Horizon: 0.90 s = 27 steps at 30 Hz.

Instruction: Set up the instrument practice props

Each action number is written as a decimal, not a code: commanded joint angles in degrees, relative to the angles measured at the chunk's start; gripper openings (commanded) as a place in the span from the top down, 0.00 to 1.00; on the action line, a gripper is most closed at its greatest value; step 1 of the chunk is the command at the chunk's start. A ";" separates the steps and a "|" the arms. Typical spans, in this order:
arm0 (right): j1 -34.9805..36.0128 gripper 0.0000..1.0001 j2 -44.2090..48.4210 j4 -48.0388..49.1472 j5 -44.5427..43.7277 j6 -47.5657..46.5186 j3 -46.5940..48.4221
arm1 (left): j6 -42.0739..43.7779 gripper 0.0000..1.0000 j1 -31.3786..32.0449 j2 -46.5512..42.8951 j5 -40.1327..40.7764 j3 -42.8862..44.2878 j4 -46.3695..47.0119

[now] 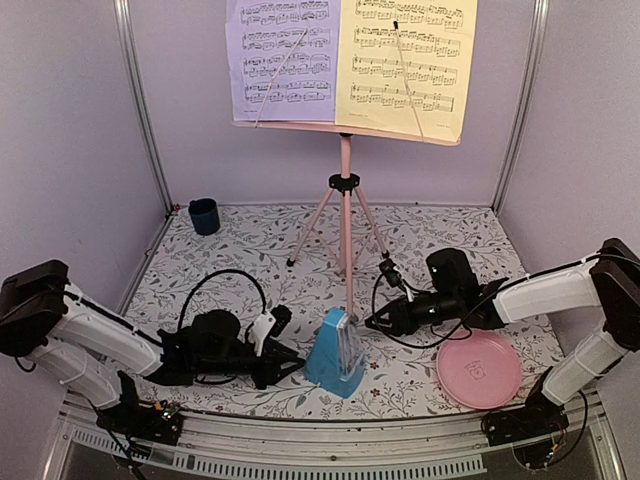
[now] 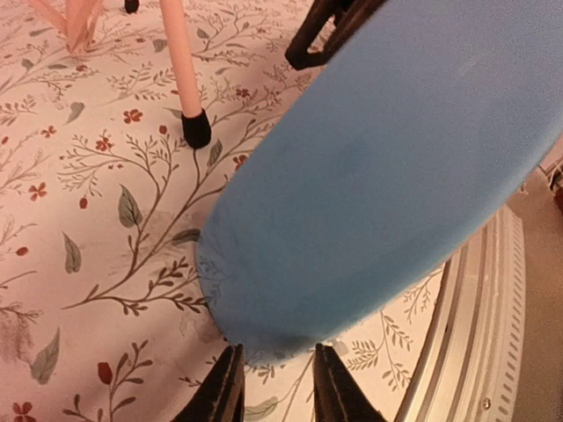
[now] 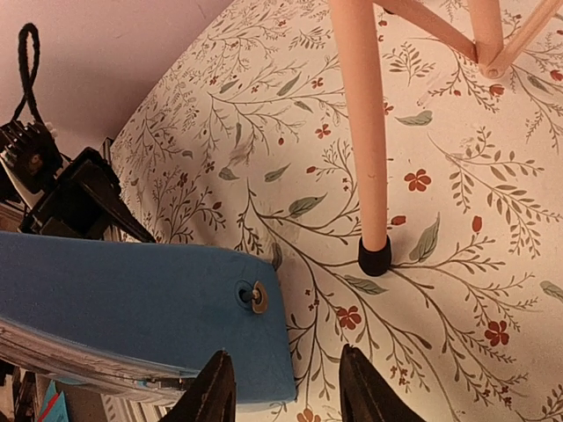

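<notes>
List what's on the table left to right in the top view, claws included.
dark blue cup → left claw → blue metronome → right claw → pink plate. Left out: music stand, which overlaps the metronome.

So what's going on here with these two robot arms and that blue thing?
Two robot arms flank a blue metronome standing on the flowery table, before a pink music stand that is upright with a lavender sheet and a yellow sheet on it. The left tool has a finger on either side of the metronome's edge; a firm grip cannot be confirmed. The right tool straddles a corner, a gap showing beside one finger, so it is not clamped.
</notes>
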<state>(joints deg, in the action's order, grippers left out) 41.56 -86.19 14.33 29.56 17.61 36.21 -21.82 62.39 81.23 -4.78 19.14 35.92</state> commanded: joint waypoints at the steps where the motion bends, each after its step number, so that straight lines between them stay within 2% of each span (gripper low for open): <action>1: 0.08 0.61 -2.82 4.52 2.17 0.15 -1.16 | -8.50 0.73 5.65 3.87 5.18 1.65 -1.02; 5: 1.45 0.64 -5.18 6.28 3.05 0.21 -2.00 | -12.01 0.85 9.03 9.54 5.38 3.87 2.30; 9: 4.32 0.67 -6.90 8.15 2.84 1.16 -3.05 | -14.67 0.89 8.79 11.92 8.59 4.16 6.10; 15: 7.24 0.69 -6.32 11.40 2.41 4.19 -6.17 | -12.85 0.91 4.28 11.36 10.24 5.85 6.54; 20: 11.05 0.69 -5.58 15.24 0.36 7.85 -8.35 | -9.11 0.91 -0.76 13.38 5.72 9.15 7.03; 27: 17.17 0.67 -8.72 18.44 -3.72 11.76 -6.41 | -3.49 0.88 -6.39 17.81 0.96 16.11 4.71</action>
<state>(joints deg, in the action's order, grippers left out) 56.14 -93.10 27.73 28.73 25.85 28.25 -29.85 58.19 96.92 0.16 31.20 40.27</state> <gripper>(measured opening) 0.321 0.107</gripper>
